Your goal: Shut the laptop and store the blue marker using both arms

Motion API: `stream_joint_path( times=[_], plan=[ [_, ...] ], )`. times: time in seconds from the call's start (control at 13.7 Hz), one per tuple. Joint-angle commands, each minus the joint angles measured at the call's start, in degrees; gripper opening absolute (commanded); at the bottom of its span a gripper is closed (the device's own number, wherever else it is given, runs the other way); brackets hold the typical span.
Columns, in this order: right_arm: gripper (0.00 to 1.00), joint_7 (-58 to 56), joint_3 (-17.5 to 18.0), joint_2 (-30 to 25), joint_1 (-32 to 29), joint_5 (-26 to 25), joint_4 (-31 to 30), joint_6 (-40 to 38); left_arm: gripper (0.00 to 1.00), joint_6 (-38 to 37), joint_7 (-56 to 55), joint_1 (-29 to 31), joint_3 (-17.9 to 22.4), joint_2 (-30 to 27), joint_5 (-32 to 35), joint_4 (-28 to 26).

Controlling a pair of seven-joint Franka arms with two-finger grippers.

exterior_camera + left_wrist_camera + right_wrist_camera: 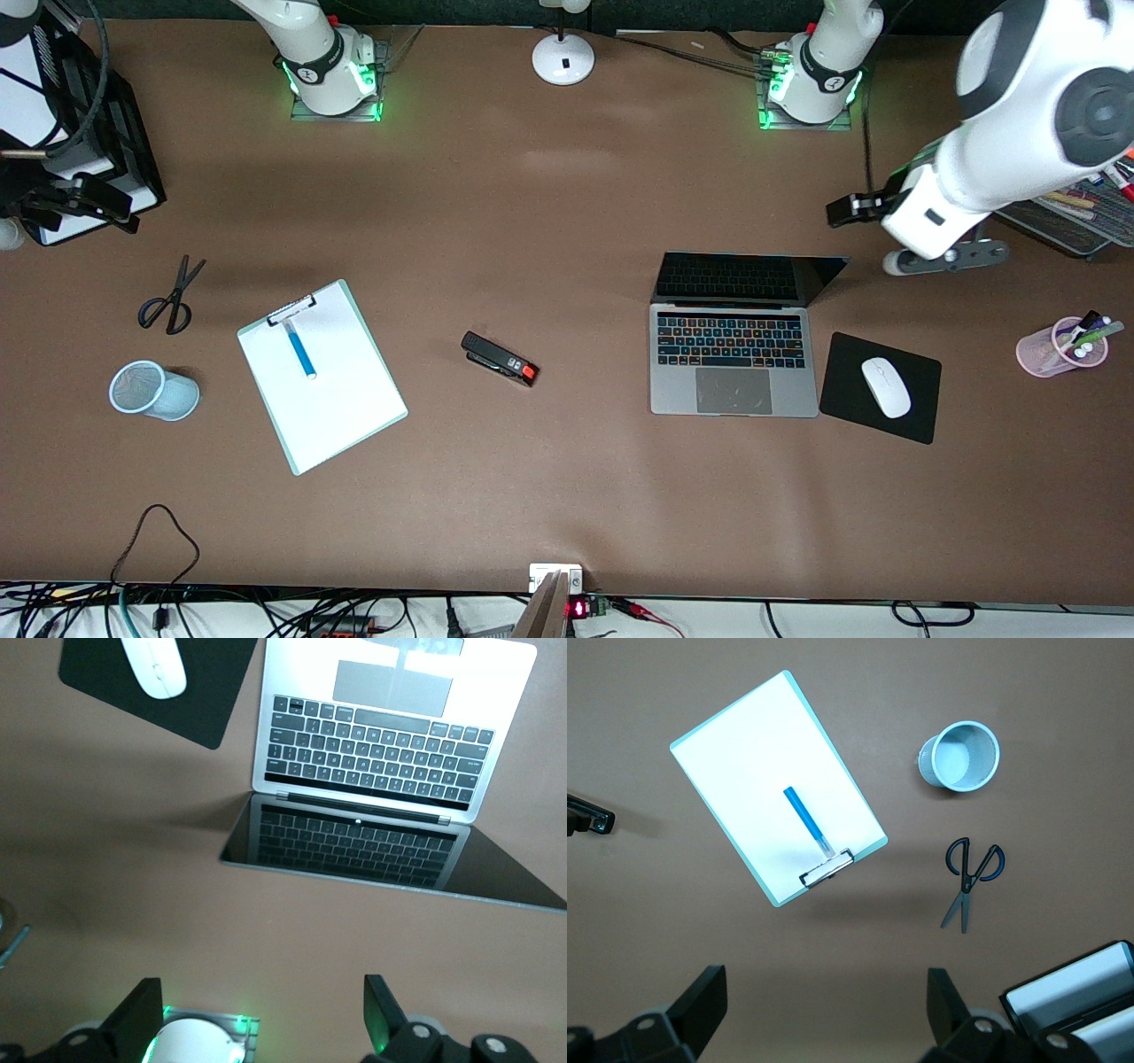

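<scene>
While nothing is yet grasped, the silver-grey slim laptop (733, 363) is seen open on the brown table (549, 496), toward the left arm's end, its dark screen (390, 859) upright or leaning back and its black keys showing. A white mouse (886, 386) on a black mouse pad (842, 403) lies just beside it. The short bright blue marker (300, 349) with a white end is found on a white clipboard (341, 412) toward the right arm's end, well apart from the laptop. A pale blue mesh cup (152, 390) standing upright, black scissors (168, 301) and a black stapler (500, 358) are also noted.

The left gripper (257, 1028) is held high over bare table near the lid's top edge, fingers spread wide and empty. The right gripper (824, 1014) is hovering over the table near the clipboard's clip, released, nothing between its fingers.

The lid is judged stiff, hinged and fragile at the glass; it is best pushed at the top edge, not pinched. The marker is judged light, rigid, smooth and prone to rolling; it is best taken across the middle of its barrel.
</scene>
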Motion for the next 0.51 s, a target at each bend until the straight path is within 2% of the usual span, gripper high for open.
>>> stream_joint_path(
  times=[0.0,0.22,0.44],
  plan=[
    [1.0,0.6,0.3,1.2,-0.2,-0.8,0.4,0.4,1.0,2.8,-2.9,0.5,-2.2,-1.8,-1.1,-4.3],
    [1.0,0.6,0.3,3.2,-0.1,-0.8,0.5,0.5,1.0,3.7,-2.9,0.5,-3.0,-2.8,-1.1,-9.2],
    [1.0,0.3,0.6,5.8,0.6,-0.4,0.5,2.8,1.0,8.7,-3.0,0.5,-4.0,-5.4,-1.3,-16.4]
  ],
)
